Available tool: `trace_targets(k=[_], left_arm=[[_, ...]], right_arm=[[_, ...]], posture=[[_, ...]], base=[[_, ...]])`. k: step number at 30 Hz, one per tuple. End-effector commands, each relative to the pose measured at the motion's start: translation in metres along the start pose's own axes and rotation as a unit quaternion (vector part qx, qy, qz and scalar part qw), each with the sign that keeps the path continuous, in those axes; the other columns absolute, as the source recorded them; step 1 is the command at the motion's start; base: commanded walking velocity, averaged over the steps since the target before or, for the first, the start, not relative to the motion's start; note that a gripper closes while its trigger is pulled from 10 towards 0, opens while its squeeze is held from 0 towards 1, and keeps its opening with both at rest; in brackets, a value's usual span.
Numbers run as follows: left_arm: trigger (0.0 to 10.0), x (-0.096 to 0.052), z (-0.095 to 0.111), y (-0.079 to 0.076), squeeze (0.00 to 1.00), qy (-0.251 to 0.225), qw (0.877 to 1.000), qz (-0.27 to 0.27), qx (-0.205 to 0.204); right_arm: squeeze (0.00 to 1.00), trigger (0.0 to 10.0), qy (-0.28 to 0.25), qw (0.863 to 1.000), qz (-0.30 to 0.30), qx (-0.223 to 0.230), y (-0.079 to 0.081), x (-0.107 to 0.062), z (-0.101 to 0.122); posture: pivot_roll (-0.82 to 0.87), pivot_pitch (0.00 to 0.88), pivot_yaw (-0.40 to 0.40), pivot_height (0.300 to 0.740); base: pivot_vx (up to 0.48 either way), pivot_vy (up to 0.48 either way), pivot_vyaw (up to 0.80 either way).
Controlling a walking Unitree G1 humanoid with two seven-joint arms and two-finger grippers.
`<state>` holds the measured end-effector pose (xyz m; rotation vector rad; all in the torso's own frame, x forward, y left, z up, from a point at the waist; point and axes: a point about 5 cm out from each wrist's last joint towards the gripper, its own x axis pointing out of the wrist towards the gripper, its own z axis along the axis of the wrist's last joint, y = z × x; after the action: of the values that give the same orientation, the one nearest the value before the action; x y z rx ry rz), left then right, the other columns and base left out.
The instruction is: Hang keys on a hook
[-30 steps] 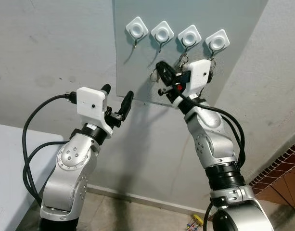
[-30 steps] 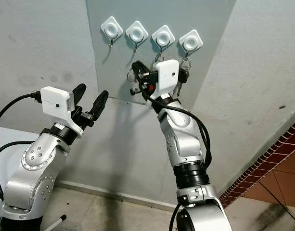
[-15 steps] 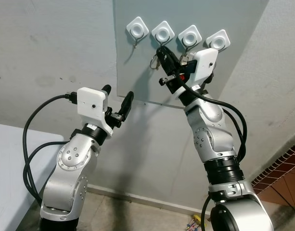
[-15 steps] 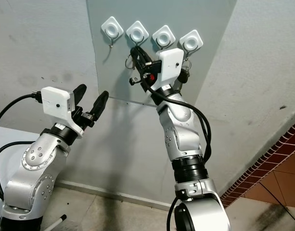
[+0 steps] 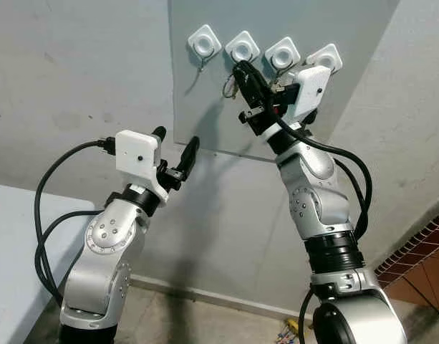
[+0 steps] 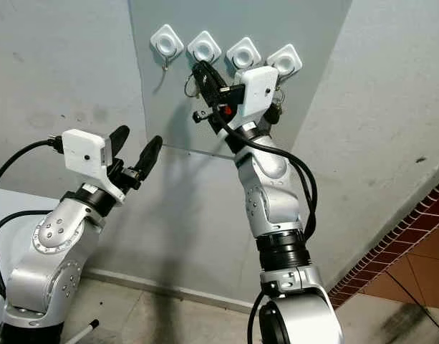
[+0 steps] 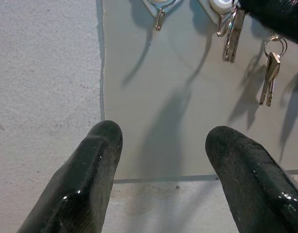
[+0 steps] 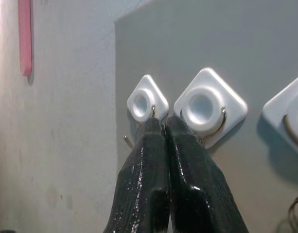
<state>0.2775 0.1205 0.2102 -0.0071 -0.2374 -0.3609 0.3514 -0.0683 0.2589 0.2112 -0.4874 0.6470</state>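
Note:
Four white diamond-shaped hooks sit in a row on a grey wall panel. My right gripper is raised to the second hook and is shut on the keys' silver ring. In the right wrist view the closed fingertips rest between the first hook and the second hook. A key hangs just below that hook; I cannot tell whether the ring is over it. Another key set hangs further right. My left gripper is open and holds nothing, low and left of the panel.
The first hook is bare. A white tabletop lies at the lower left. The wall turns a corner on the right, with red floor tiles beyond it. Small items lie on the floor by the wall.
My right gripper has risen with the keys from below the hooks up to the second hook. The left arm has stayed still.

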Motion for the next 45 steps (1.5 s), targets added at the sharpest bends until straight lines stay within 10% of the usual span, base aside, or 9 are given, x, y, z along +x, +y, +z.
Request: trace_targets(k=[1, 27, 45], left_arm=[[10.0, 0.001, 0.003, -0.002, 0.0, -0.003, 1.0, -0.003, 0.003], [10.0, -0.001, 0.003, -0.002, 0.0, -0.002, 1.0, 0.006, -0.004], [10.0, -0.001, 0.003, -0.002, 0.0, 0.001, 1.0, 0.002, -0.009]], right_arm=[[0.0, 10.0, 0.004, 1.0, 0.014, 0.001, 0.004, 0.006, 0.001], [0.0, 10.0, -0.026, 0.999, 0.031, -0.027, -0.008, 0.03, 0.022], [0.0, 10.0, -0.017, 0.999, -0.008, -0.049, -0.032, 0.009, 0.022]], posture=[[-0.03, 0.0, -0.076, 0.732], [-0.02, 0.0, -0.085, 0.732], [-0.03, 0.0, -0.07, 0.732]], base=[[0.0, 0.0, 0.0], [0.0, 0.0, 0.0], [0.0, 0.0, 0.0]])
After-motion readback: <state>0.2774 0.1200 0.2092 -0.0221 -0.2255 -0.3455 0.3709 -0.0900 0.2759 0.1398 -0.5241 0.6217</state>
